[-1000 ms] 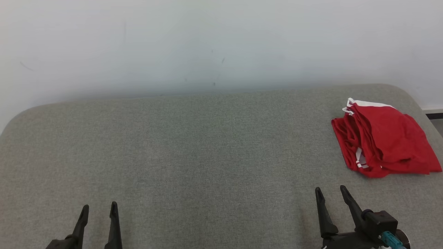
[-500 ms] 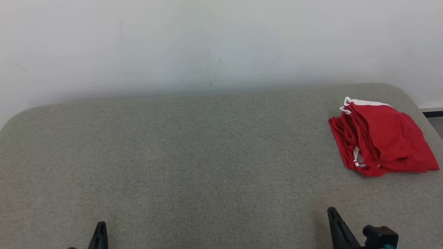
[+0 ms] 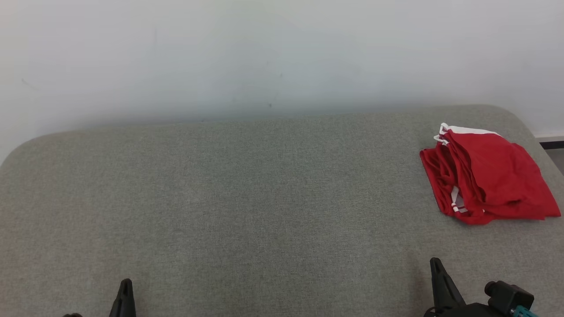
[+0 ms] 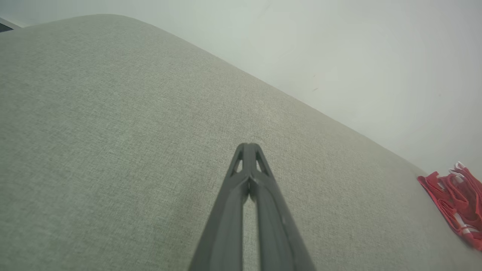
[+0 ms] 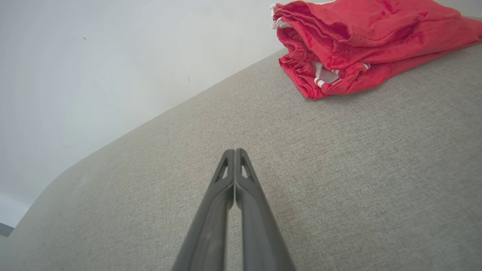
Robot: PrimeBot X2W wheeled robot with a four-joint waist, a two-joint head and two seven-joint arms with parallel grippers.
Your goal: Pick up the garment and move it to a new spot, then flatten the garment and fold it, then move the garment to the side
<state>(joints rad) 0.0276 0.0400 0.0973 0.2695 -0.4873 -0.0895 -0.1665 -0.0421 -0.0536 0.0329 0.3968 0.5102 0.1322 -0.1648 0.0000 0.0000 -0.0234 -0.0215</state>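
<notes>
A red garment [image 3: 489, 176] with white trim lies folded in a loose bundle at the far right of the grey fabric surface [image 3: 246, 198]. It also appears as the red garment [image 5: 361, 45] at the top of the right wrist view and the red garment [image 4: 457, 201] at the right edge of the left wrist view. My right gripper [image 3: 436, 268] sits low at the bottom right, well short of the garment, shut with nothing in it; its tips [image 5: 234, 152] touch. My left gripper [image 3: 125, 286] rests at the bottom left, shut and empty, tips [image 4: 248, 146] together.
A pale wall [image 3: 264, 57] rises behind the grey surface. The surface has rounded corners at the back left and back right, and the garment lies close to its right edge. A dark strip of floor trim [image 3: 551, 144] shows past the right corner.
Both grippers went from open to shut and drew back toward the bottom edge of the head view. The garment has stayed where it was.
</notes>
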